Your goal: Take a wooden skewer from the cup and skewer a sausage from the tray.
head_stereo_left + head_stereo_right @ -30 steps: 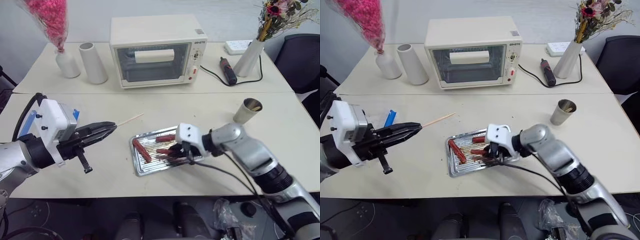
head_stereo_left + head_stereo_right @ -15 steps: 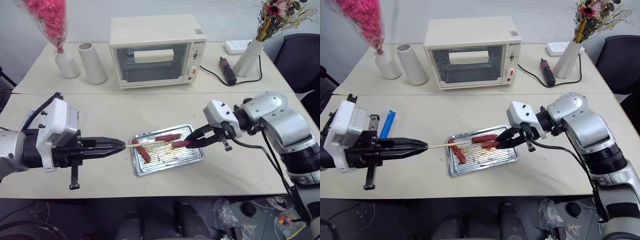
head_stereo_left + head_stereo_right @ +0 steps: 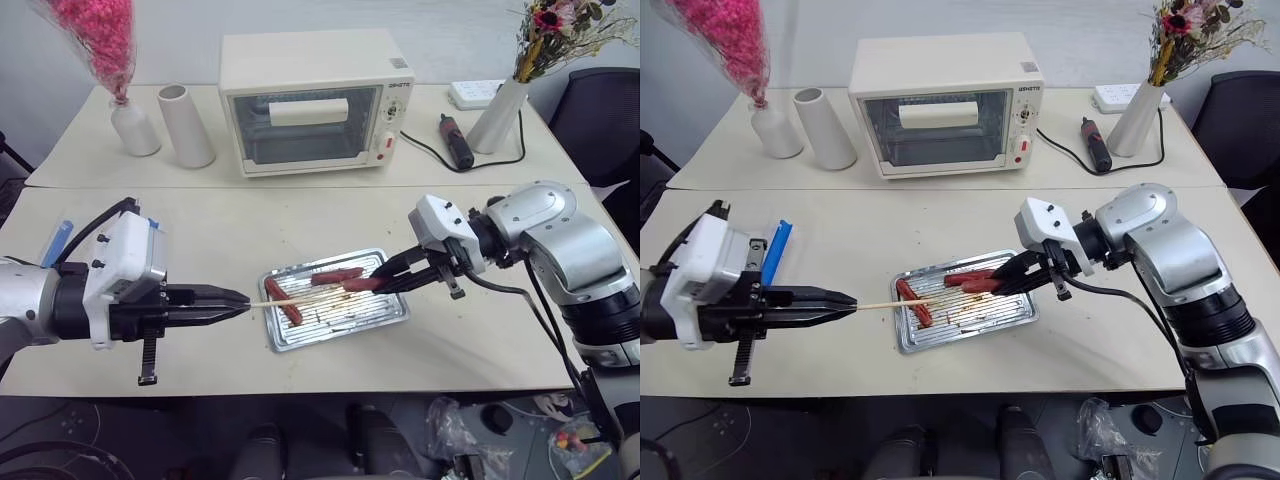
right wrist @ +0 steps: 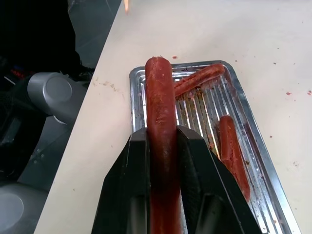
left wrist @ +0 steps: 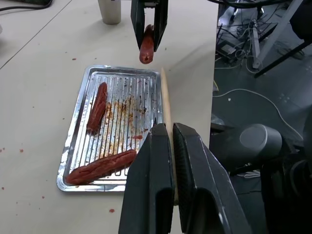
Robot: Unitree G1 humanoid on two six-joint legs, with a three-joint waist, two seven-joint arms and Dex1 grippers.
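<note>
A second ago the right gripper [image 3: 384,285] was down in the tray [image 3: 385,318] among the sausages; now it is lifted clear of it, clamped on one sausage [image 3: 362,284] and holding it above the tray's right side, so two are left lying inside. The left gripper [image 3: 243,298] has swung from angling up over the bare tabletop [image 3: 230,225] to lying level, so the skewer [image 3: 275,299] it pinches now points across the tray's near-left corner toward the raised sausage.
</note>
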